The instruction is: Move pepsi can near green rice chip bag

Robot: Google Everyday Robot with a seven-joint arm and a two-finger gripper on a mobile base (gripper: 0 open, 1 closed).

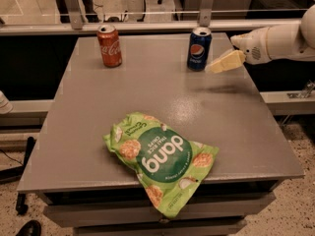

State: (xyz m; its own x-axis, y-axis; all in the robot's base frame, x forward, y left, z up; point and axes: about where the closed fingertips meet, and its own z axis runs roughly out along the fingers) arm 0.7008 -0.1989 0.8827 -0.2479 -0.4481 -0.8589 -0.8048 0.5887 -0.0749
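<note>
The pepsi can [199, 48], dark blue with a round logo and silver top, stands upright at the far right of the grey table [162, 97]. The green rice chip bag [160, 159], light green with a dark "dang" circle, lies at the table's near edge and overhangs it a little. My gripper [216, 65] reaches in from the right on a white arm [275, 42]. Its cream fingers [227, 61] point left, just right of the pepsi can, a small gap away. It holds nothing.
A red Coca-Cola can [109, 45] stands upright at the far left of the table. A metal rail [147, 26] runs behind the table's far edge. Speckled floor shows at both sides.
</note>
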